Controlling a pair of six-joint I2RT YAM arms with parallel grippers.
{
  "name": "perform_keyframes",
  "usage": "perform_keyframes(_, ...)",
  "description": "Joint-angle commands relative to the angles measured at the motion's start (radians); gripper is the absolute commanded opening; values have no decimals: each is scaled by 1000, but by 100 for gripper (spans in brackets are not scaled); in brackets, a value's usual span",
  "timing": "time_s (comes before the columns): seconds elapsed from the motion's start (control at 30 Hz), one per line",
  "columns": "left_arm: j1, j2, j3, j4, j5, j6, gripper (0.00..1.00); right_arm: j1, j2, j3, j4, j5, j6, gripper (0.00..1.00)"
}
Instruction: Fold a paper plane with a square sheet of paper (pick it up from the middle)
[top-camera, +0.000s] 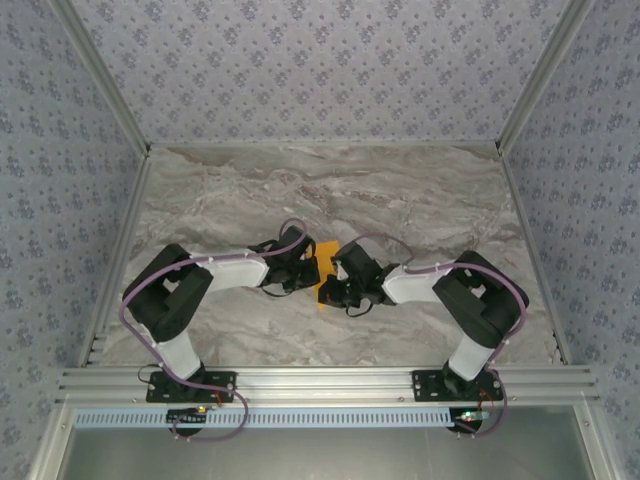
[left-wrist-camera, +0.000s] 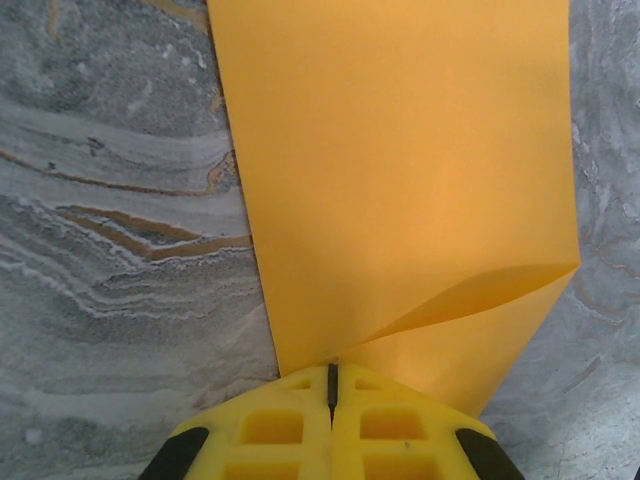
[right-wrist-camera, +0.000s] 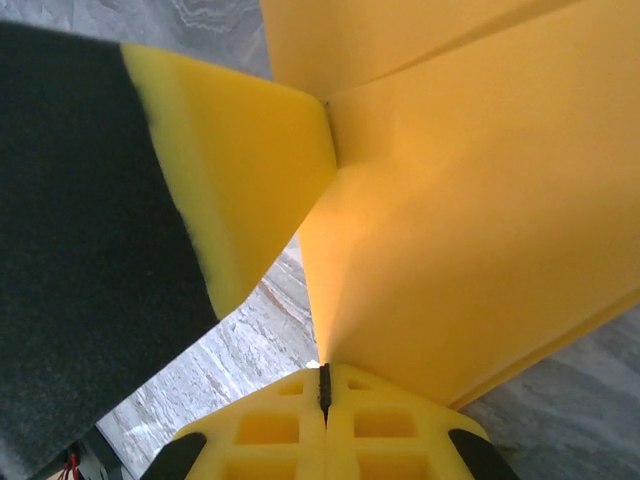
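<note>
Square sheet of paper (left-wrist-camera: 400, 180), thin, plain, bright orange, unmarked.

Location: over the middle of the grey marble-patterned tabletop (top-camera: 420, 200), slightly toward its near edge. At least one side is raised off the tabletop. The left wrist view shows one corner turned over in a soft curl, and no pressed crease is visible.

Left gripper (left-wrist-camera: 331, 385), yellow ribbed two-finger type: just left of the tabletop's middle. Jaws closed, with the sheet's edge pinched in their seam.

Right gripper (right-wrist-camera: 323, 385), same yellow ribbed type: just right of the tabletop's middle, facing its partner. Jaws closed, with another part of the sheet running into their seam. The tabletop shows beneath the lifted paper.

Step in hand (judged): an early fold, with the square sheet of paper held between two pinches and no plane shape yet.

Handling notes (judged):
- Move both arms together so the thin paper is neither stretched nor torn.
- Bring edge to edge squarely, since a skewed start spoils every later fold.
- Lower the doubled paper flat onto the tabletop before pressing any crease.
- Release one pinch at a time, because light paper slides easily on polished stone.
</note>
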Motion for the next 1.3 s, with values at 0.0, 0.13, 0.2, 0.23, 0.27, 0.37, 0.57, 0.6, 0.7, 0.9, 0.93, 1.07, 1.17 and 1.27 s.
perform_keyframes(0.0,1,77,-65,-169,-131,-4,0,52,-9,-72,-113,-24,9,0)
perform_keyframes(0.13,1,74,-62,-169,-133,0,0,67,-67,-90,-138,-42,-13,0)
perform_keyframes(0.2,1,72,-63,-169,-134,6,0,61,-107,-78,-153,-42,-31,0)
perform_keyframes(0.23,1,72,-62,-168,-133,8,0,53,-122,-71,-158,-38,-40,0)
perform_keyframes(0.27,1,71,-60,-168,-133,12,0,37,-141,-62,-164,-29,-46,0)
perform_keyframes(0.37,1,65,-56,-167,-128,27,0,-36,-171,-44,-152,-19,-49,0)
perform_keyframes(0.57,1,56,-35,-162,-113,62,0,-141,-137,20,-152,11,-90,0)
perform_keyframes(0.6,1,57,-31,-161,-110,71,0,-146,-118,33,-153,6,-102,0)
perform_keyframes(0.7,1,58,-19,-150,-97,96,0,-150,-66,63,-156,-1,-122,0)
perform_keyframes(0.9,2,52,7,-136,-82,164,0,-149,9,83,-135,-14,-128,0)
perform_keyframes(0.93,1,49,13,-135,-81,172,0,-150,17,82,-131,-14,-125,0)
perform_keyframes(1.07,1,-2,25,-136,-81,189,0,-145,34,62,-127,-7,-108,0)
perform_keyframes(1.17,1,-75,15,-120,-84,158,3,-144,29,39,-124,0,-83,0)
perform_keyframes(1.27,0,-165,-22,-85,-84,107,16,-134,19,22,-120,11,-52,0)
